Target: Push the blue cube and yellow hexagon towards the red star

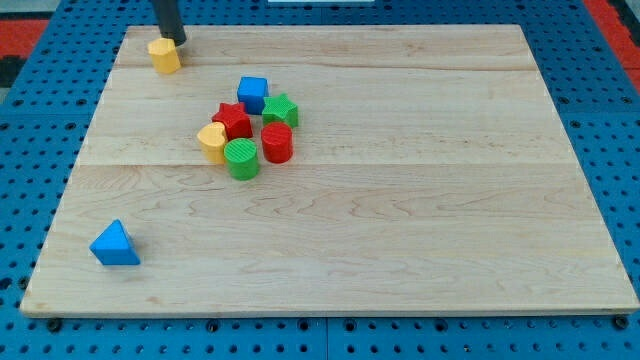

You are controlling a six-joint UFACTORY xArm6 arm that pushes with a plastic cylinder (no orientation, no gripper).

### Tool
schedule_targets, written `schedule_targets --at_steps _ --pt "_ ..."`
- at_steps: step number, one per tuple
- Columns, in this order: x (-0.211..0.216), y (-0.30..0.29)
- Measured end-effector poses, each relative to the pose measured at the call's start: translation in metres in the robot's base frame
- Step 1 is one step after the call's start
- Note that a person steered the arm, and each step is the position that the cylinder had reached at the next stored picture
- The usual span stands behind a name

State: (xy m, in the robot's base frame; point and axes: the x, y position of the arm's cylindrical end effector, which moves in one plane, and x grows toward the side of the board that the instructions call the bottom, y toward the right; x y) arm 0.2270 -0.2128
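Note:
The yellow hexagon (pixel 164 55) sits near the board's top left corner. My tip (pixel 178 41) stands just above and right of it, touching or nearly touching it. The blue cube (pixel 253 94) sits at the upper right of a cluster near the board's middle left. The red star (pixel 233 121) lies just below and left of the blue cube, close to or touching it.
The cluster also holds a green star (pixel 281 109), a red cylinder (pixel 277 143), a green cylinder (pixel 241 159) and a yellow heart (pixel 212 141). A blue triangle (pixel 114 245) lies near the bottom left corner. The wooden board (pixel 420 200) rests on a blue pegboard.

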Motion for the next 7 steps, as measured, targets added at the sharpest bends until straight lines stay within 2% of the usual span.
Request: schedule_targets --at_steps 1,2,3,5,6,7 --pt "0.031 -0.001" --pt "0.013 -0.019" --pt "0.021 -0.062" --pt "0.081 0.034" --pt "0.066 0.003" --pt "0.093 -0.011"
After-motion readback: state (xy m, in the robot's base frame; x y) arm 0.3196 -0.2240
